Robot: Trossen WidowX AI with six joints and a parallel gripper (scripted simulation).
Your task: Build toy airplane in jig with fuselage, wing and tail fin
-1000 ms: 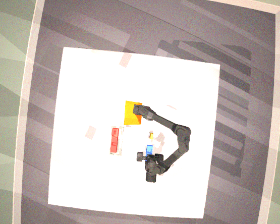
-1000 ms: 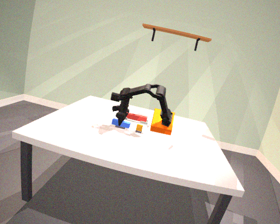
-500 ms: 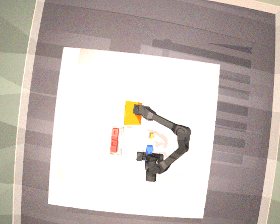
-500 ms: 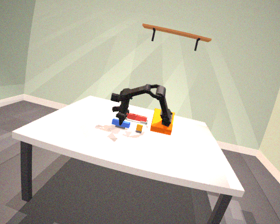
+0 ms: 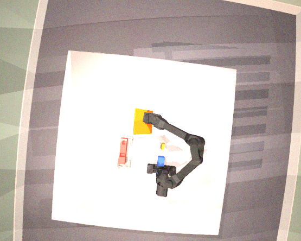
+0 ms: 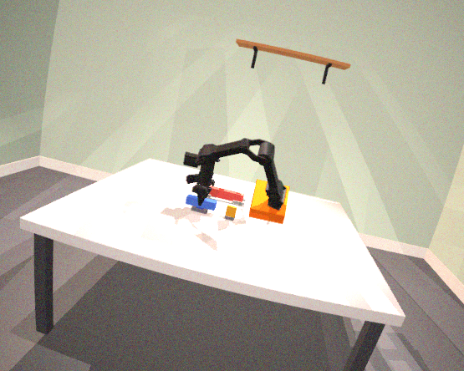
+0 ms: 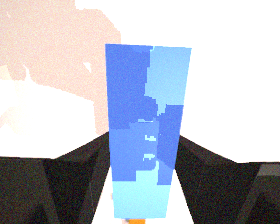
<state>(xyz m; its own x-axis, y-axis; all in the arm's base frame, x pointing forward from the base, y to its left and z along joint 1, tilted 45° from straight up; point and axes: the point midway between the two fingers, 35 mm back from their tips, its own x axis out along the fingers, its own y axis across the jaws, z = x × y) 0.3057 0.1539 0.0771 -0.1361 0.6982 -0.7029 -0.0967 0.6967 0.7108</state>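
Blue wing clamped, red fuselage waiting alongside

Green walls and a grey floor surround a white rectangular surface (image 5: 98,190) (image 6: 218,267). Over it the black tool (image 5: 160,171) (image 6: 201,202) (image 7: 142,135) is clamped on the long blue block, apparently the wing (image 5: 161,160) (image 6: 210,204) (image 7: 133,112), a finger against each long side. Next outward lies the small yellow block, probably the tail fin (image 5: 162,146) (image 6: 231,210), just off the wing's end. Farther, the red fuselage (image 5: 122,147) (image 6: 226,194) lies at the pale jig (image 5: 129,163) (image 6: 238,203), and beyond the fin stands the orange box-like base (image 5: 142,127) (image 6: 267,214) under the arm.

The coming move turns on angle: wing and fuselage run roughly parallel, so the wing probably needs a lift, a carry across and about a quarter turn to cross the socket. The wing's tab is hard to make out, its far end is covered from above, and I cannot tell whether the fuselage sits fully down.
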